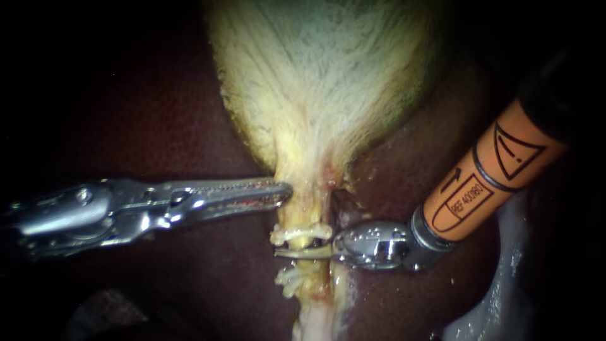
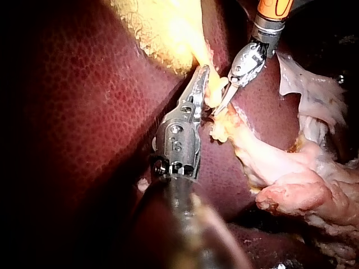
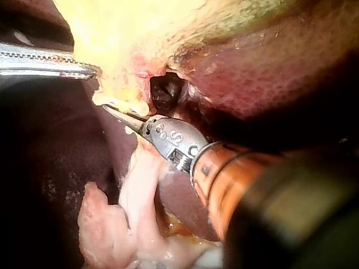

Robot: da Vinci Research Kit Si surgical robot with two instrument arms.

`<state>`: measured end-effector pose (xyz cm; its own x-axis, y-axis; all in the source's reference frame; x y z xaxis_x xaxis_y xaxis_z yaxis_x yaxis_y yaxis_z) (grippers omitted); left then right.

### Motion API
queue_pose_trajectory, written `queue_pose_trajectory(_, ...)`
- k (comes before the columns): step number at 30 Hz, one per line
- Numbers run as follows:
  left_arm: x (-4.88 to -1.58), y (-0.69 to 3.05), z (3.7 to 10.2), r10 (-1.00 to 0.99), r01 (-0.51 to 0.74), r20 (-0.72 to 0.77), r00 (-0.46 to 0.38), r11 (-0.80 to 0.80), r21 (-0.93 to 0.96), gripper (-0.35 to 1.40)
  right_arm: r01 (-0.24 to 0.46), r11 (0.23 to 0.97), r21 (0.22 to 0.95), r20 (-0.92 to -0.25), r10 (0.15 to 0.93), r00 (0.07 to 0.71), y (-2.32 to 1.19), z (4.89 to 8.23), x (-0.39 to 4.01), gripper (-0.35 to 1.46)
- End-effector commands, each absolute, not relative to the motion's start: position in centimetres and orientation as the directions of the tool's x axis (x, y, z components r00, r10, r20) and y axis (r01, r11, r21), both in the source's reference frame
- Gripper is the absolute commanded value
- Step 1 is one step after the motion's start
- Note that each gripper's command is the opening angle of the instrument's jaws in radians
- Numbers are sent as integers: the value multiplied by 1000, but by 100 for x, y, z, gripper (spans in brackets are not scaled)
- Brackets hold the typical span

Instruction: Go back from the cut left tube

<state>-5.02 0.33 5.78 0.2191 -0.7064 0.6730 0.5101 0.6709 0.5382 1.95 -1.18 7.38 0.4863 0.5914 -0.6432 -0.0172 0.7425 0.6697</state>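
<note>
At the narrow neck of the gallbladder, where the pale yellow tissue tapers down toward the tube, both of your instruments meet.

Your left instrument comes in level over the dark red liver. Its long toothed claw is drawn narrow, the two halves lying almost together. The tip sits on the edge of the neck and seems to pinch a little of that tissue, though the contact is small and hard to make out.

Your right instrument reaches in from the upper right on an orange shaft, and its metal wrist lies just beside the tube. Its claw is a pair of thin blades. They lie flat together as one sliver and hold nothing.

The blades cross the tube sideways, between the upper clip and the lower clip. Both clips are white and sit close together on the tube. The blades cover the stretch of tube between them in the endoscope view.

From the left wrist camera, the blades lie between the clipped stump under the neck and the rest of the tube. Below the lower clip, the tube runs on as a pale strand over the liver.
</note>
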Motion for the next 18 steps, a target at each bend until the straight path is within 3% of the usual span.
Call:
queue_pose_trajectory(1,-502,33,578,-706,510,673,219,671,538,0,-17,742,670,-643,592,486,-118,738,195,-35)
queue_pose_trajectory(8,-502,33,578,-706,510,673,219,671,538,0,-20,739,673,-640,596,486,-119,737,197,-35)
queue_pose_trajectory(13,-502,33,578,-706,510,673,219,671,538,0,-32,722,691,-621,616,485,-123,736,202,74)
queue_pose_trajectory(18,-502,33,578,-706,510,673,219,671,538,0,-32,714,699,-612,621,489,-124,735,205,84)
